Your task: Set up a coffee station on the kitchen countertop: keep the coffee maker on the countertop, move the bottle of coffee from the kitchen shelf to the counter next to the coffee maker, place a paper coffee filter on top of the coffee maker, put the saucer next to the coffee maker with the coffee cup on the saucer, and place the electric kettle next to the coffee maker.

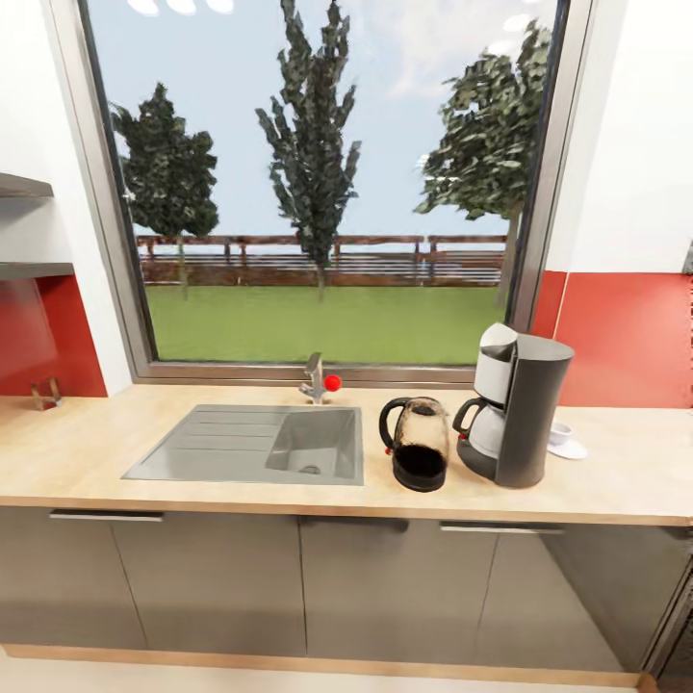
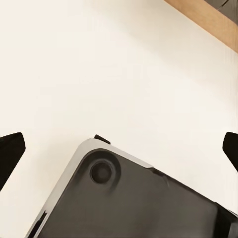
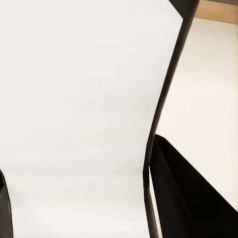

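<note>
kettle beside coffee maker | cup+saucer behind | no writing legible | grippers: can't tell

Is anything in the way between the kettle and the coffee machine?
No. The electric kettle already stands on the countertop just beside the coffee maker, with only a small bare gap between them. The sink is on the kettle's other side.
</note>
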### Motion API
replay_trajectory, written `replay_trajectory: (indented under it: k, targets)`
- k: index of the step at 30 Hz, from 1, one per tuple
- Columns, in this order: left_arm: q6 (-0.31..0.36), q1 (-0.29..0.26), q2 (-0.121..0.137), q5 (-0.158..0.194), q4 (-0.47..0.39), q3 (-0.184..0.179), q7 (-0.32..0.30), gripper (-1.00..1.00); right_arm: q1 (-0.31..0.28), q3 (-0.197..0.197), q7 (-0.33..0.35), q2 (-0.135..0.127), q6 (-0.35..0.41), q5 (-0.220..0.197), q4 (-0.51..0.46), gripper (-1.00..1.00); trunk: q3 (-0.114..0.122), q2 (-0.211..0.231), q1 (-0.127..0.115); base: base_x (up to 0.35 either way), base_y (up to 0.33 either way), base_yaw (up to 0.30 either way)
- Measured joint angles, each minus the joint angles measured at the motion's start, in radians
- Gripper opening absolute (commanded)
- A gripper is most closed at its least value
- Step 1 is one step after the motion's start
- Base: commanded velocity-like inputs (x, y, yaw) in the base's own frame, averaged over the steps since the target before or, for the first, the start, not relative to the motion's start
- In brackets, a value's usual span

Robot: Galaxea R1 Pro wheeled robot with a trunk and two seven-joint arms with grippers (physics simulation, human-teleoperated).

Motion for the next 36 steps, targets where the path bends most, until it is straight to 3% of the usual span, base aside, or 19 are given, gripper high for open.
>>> replay_trajectory:
  k: [23, 36]
  targets:
    - [0.000, 0.000, 0.000, 0.001, 0.000, 0.000, 0.000, 1.00, 0.000, -0.002, -0.001, 0.002, 0.001, -0.002, 0.001, -1.00, 0.000, 0.000, 0.000, -0.002, -0.290, 0.000]
    - [-0.001, 0.000, 0.000, -0.001, 0.000, 0.000, 0.000, 1.00, 0.000, -0.002, -0.002, -0.004, 0.000, -0.003, 0.000, -1.00, 0.000, 0.000, 0.000, -0.097, -0.287, 0.000]
